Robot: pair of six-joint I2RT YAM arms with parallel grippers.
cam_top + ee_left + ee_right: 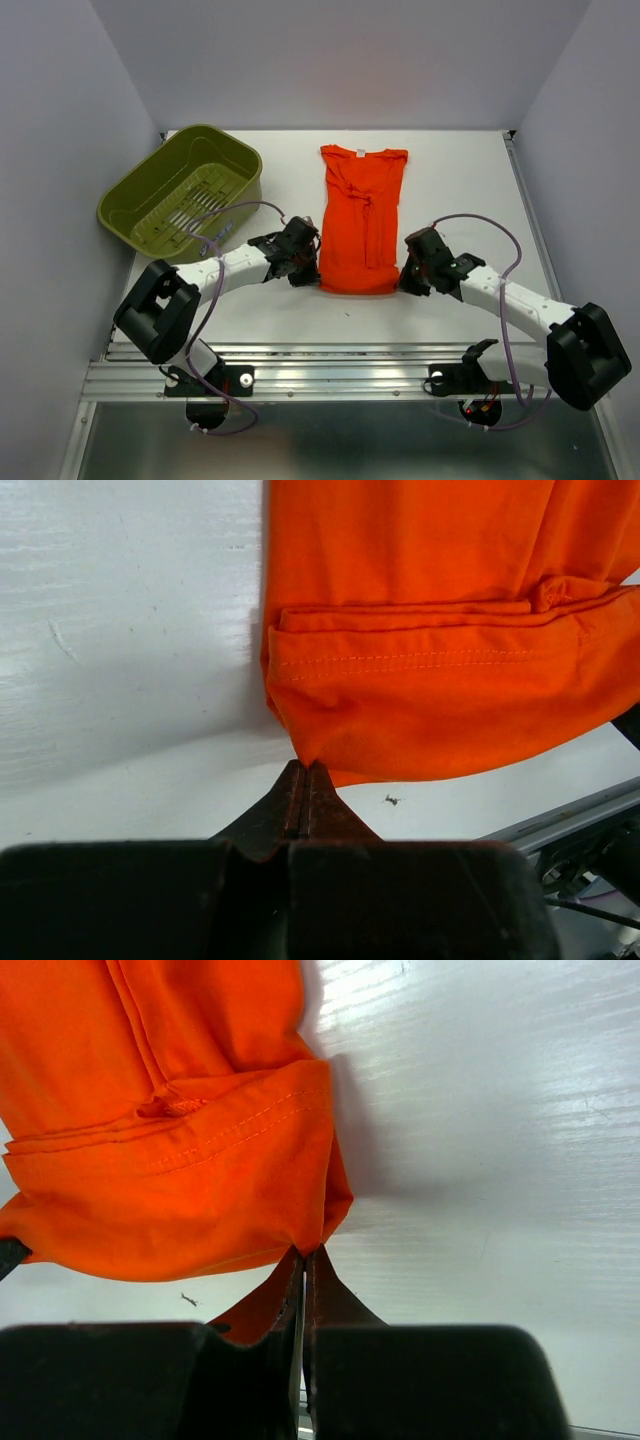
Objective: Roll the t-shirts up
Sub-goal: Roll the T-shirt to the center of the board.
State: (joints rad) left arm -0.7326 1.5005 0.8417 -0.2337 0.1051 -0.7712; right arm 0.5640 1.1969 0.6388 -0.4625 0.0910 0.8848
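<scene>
T-shirt (pixel 362 215) hem seems in left claw (pixel 305 768), right claw (pixel 303 1252).

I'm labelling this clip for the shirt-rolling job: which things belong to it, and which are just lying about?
Job: orange t-shirt; left claw and right claw, each shut on a near hem corner.
Lying about: olive-green basket, apart from the shirt.

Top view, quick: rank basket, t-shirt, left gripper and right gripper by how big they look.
1. basket and t-shirt: about equal, too close to rank.
2. left gripper and right gripper: alike, much smaller.
</scene>
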